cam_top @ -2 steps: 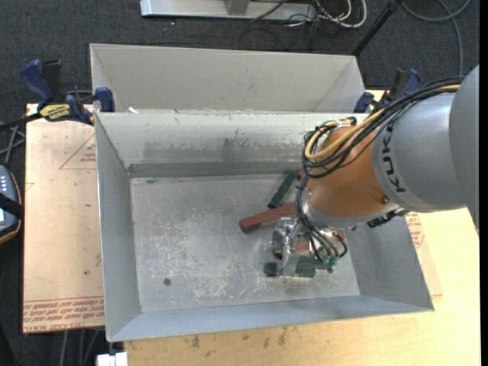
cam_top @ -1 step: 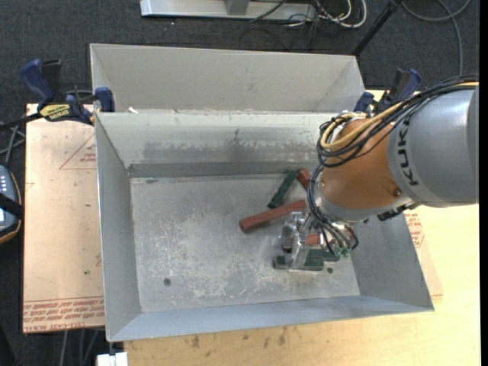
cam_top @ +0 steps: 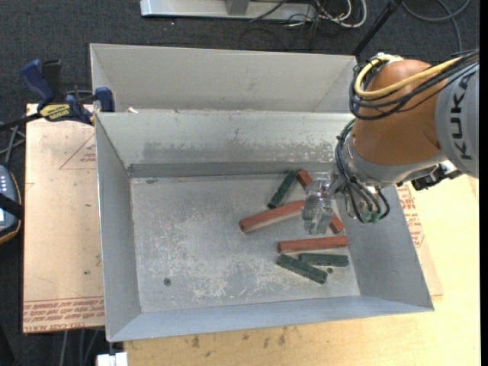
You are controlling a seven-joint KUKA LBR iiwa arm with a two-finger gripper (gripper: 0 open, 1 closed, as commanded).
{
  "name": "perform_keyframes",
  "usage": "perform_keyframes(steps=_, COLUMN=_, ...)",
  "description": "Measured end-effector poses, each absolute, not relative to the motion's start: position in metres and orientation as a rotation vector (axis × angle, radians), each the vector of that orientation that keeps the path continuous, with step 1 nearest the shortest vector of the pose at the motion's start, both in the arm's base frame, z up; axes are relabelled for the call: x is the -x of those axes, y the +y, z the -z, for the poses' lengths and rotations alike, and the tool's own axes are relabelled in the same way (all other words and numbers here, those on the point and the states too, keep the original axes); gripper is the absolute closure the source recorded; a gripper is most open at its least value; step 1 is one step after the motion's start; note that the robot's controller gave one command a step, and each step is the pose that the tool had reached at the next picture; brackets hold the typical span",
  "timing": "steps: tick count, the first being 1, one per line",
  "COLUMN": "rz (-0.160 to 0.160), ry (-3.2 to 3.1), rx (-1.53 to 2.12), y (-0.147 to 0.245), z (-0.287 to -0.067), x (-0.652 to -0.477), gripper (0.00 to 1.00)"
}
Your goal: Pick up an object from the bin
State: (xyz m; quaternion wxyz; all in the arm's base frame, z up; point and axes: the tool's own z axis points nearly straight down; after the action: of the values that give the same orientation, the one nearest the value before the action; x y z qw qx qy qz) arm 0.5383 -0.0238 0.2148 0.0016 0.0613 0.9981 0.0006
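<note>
My gripper (cam_top: 315,216) hangs low in the right half of the bin, under the orange cover. Its metal fingers point down just right of the end of a long red-brown bar (cam_top: 268,216) that lies slanted across the bin's middle. A short red piece (cam_top: 336,224) lies right beside the fingers. Up and left of the gripper a dark green bar (cam_top: 282,190) leans against another short red piece (cam_top: 304,178). Below the gripper lies a second red-brown bar (cam_top: 312,244).
Two dark green bars (cam_top: 313,264) lie close together near the front right, below the red-brown bar. The arm with its orange cover and cables covers the bin's right wall. The bin's left half shows bare grey floor.
</note>
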Motion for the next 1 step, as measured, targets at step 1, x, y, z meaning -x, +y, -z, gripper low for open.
perform_keyframes(steps=1, rz=-0.002, ry=3.133, rx=-0.193, y=-0.0239, z=-0.2147, x=-0.5382, gripper=1.00)
